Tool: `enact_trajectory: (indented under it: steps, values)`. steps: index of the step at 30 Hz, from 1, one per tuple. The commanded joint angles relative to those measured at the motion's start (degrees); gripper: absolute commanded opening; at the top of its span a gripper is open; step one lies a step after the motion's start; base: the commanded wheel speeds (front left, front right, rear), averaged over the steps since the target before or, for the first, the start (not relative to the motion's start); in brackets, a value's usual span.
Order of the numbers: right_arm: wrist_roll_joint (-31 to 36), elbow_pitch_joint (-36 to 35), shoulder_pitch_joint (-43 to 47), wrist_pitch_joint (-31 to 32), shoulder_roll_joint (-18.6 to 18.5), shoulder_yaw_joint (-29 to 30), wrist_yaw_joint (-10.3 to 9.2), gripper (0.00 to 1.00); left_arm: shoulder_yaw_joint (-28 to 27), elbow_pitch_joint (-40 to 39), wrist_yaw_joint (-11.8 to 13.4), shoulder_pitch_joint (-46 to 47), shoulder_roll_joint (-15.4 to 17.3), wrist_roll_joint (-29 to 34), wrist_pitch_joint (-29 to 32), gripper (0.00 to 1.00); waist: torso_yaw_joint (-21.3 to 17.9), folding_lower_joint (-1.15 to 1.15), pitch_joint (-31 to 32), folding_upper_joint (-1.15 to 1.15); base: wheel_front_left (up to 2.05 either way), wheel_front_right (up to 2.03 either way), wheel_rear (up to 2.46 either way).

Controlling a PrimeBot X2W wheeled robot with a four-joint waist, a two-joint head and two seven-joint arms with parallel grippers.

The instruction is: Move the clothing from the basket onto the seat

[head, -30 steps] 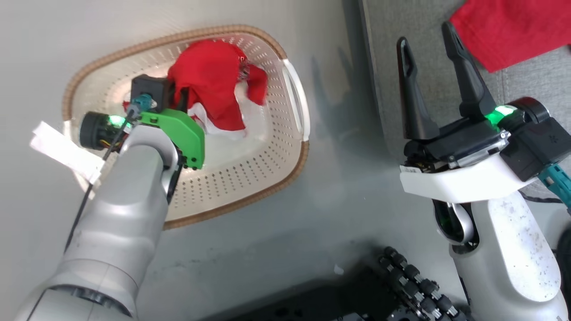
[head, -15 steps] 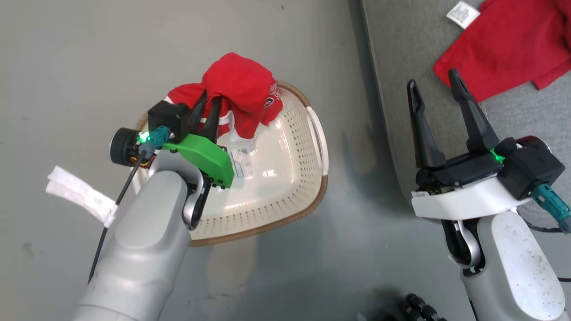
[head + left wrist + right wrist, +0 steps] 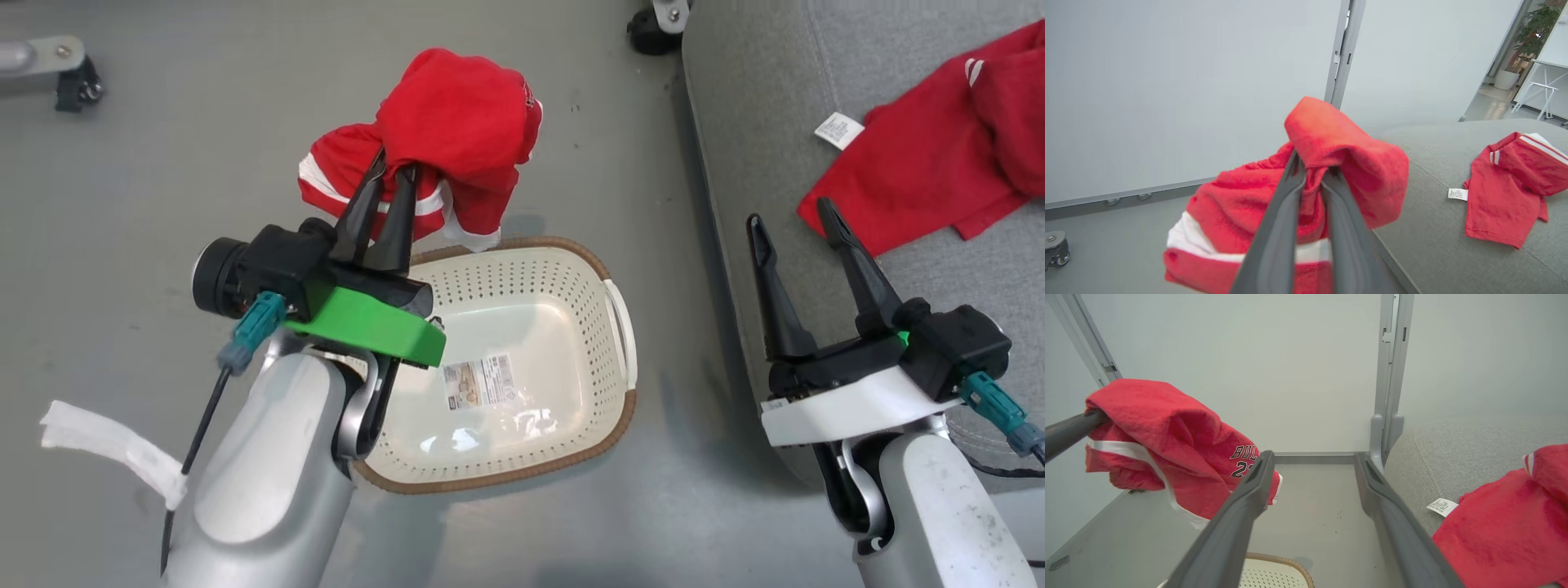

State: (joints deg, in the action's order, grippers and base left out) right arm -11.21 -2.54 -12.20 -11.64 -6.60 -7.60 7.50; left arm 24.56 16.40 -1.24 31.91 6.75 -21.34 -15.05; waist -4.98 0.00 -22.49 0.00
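Left gripper (image 3: pixel 394 167) pinches a bunched red garment (image 3: pixel 457 114) in the air above the far rim of the white basket (image 3: pixel 622 327); right gripper (image 3: pixel 788 211), fingers spread wide, hovers at the edge of the grey seat (image 3: pixel 759 106), where another red garment (image 3: pixel 922 180) lies

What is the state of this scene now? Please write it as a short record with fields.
Basket: small oval cream-white perforated plastic basket, only a sticker inside
Held item: red soft garment with white stripes, in the air, clear of the basket
Left gripper: shut on that garment
Right gripper: open, holding nothing
Seat: large grey fabric cushion, another red garment with a white tag lying on it
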Motion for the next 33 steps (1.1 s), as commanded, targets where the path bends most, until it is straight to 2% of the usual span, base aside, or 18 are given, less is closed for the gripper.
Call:
enact_trajectory:
  steps: [1,8,14,24,33]
  values:
    - [0.39,-0.22,1.21,0.35,-0.16,0.06,-0.02,1.00,-0.29,-2.14,0.28,-1.64,0.33,0.33,-0.16,0.00,2.50,0.00,4.55,0.00,0.00,0.00,0.00]
    - [0.54,-0.90,3.69,1.94,0.19,-0.57,-0.02,1.00,-1.99,-12.17,-0.20,-6.16,0.34,1.59,-0.11,0.00,3.30,0.00,8.55,0.00,0.00,0.00,0.00]
    - [0.84,-2.00,5.96,3.08,0.75,-1.18,-0.02,1.00,-2.60,-16.75,-0.91,-10.37,0.38,2.28,-0.11,0.00,3.53,0.00,11.21,0.00,0.00,0.00,0.00]
    - [0.63,-3.51,10.52,4.99,1.49,-1.52,-0.02,1.00,-1.60,-20.38,-1.31,-17.09,0.08,1.69,-0.11,0.00,3.97,0.00,15.39,0.00,0.00,0.00,0.00]
    - [0.64,-4.49,13.39,6.35,2.24,-1.74,-0.02,1.00,-0.08,-20.53,-1.37,-19.96,-0.06,0.79,0.24,0.00,3.74,0.00,17.84,0.00,0.00,0.00,0.00]
